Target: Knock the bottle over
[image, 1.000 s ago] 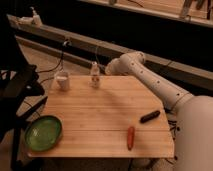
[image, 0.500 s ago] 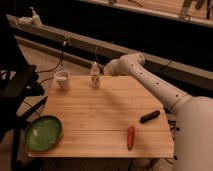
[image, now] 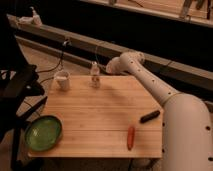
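The small clear bottle [image: 94, 75] with a pale cap stands upright near the far edge of the wooden table [image: 95, 112], right of the white mug [image: 63, 80]. My white arm reaches from the lower right across the table's far right corner. My gripper [image: 103, 70] sits just to the right of the bottle, at about its height and very close to it. I cannot tell whether it touches the bottle.
A green bowl [image: 43, 132] sits at the table's front left. An orange-red carrot-like object [image: 130, 137] and a dark stick-like object [image: 150, 116] lie at the front right. A black chair [image: 17, 90] stands at the left. A white pump-top bottle [image: 35, 16] stands on the back ledge.
My gripper has edged slightly right, away from the bottle. The bottle still stands upright in the same spot.
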You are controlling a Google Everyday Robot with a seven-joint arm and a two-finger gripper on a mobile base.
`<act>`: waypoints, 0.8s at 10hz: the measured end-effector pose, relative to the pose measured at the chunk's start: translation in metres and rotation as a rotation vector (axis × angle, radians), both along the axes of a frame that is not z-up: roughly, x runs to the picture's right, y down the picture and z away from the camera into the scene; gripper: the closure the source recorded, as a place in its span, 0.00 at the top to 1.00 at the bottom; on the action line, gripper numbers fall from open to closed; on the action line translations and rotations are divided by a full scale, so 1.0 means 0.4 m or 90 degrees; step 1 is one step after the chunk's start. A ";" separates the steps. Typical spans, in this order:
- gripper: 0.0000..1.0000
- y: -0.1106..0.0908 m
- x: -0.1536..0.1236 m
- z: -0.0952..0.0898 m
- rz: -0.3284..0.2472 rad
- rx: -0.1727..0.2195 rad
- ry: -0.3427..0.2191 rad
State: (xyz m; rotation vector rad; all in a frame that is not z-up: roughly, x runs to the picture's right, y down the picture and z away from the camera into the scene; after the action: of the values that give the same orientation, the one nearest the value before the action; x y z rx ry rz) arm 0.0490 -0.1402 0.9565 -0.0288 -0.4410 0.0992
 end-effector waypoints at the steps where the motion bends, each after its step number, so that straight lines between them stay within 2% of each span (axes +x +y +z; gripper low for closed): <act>1: 0.00 -0.012 0.001 0.008 0.002 0.007 -0.004; 5: 0.00 -0.042 -0.080 0.020 -0.003 0.035 -0.062; 7: 0.00 -0.048 -0.146 0.022 -0.012 0.047 -0.114; 8: 0.00 -0.051 -0.190 0.014 -0.018 0.049 -0.151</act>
State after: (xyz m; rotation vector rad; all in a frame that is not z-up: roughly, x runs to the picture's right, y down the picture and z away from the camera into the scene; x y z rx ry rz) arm -0.0269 -0.1605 0.9621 0.0300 -0.6815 0.0514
